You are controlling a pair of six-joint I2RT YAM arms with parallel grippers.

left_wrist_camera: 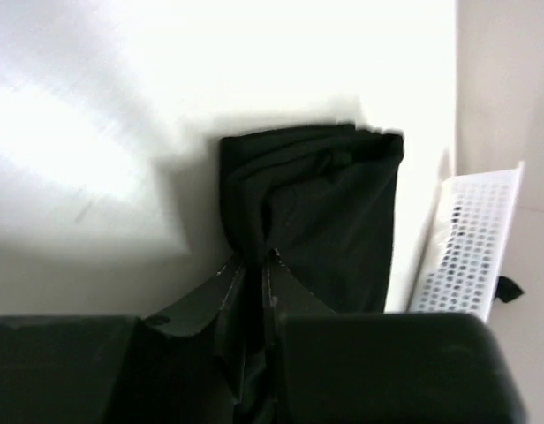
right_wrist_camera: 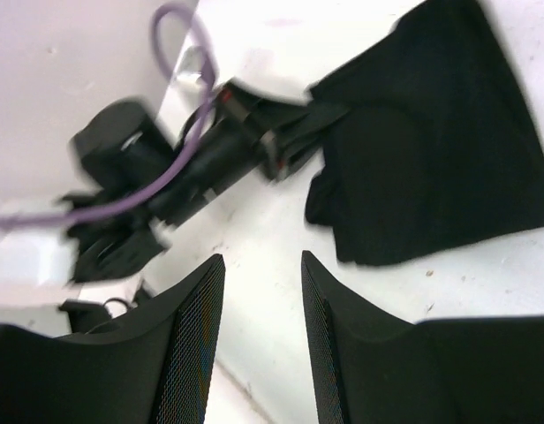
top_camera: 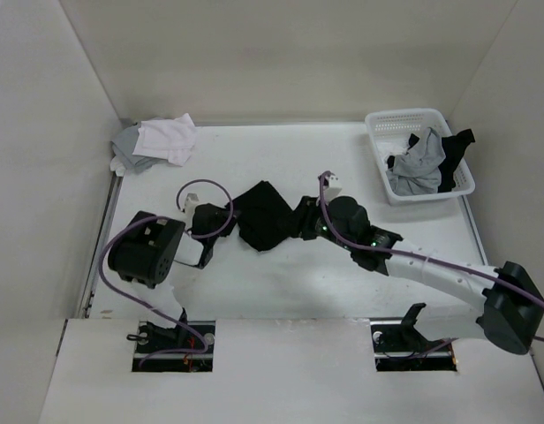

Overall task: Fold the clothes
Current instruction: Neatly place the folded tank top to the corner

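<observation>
Left claw (left_wrist_camera: 254, 269) pinches a bunched edge of the black top (top_camera: 265, 216), its fingers pressed together on the cloth at the garment's left side; right claw (right_wrist_camera: 261, 265) stands spread just beside the opposite edge, holding nothing, with bare table (top_camera: 281, 287) showing between its fingers; the top lies folded into a compact square in the middle of the table, between the 2 claws; grey and white tops (top_camera: 162, 141) sit heaped at the back-left corner, while grey and black clothes (top_camera: 418, 163) wait in the white basket (top_camera: 404, 116) at the back right; the step in hand appears to be taking hold of this 1 garment to move it to the heap, with its folding done; the next move likely calls for the left claw alone to carry the folded top to the back-left heap without the left pinch slipping.
</observation>
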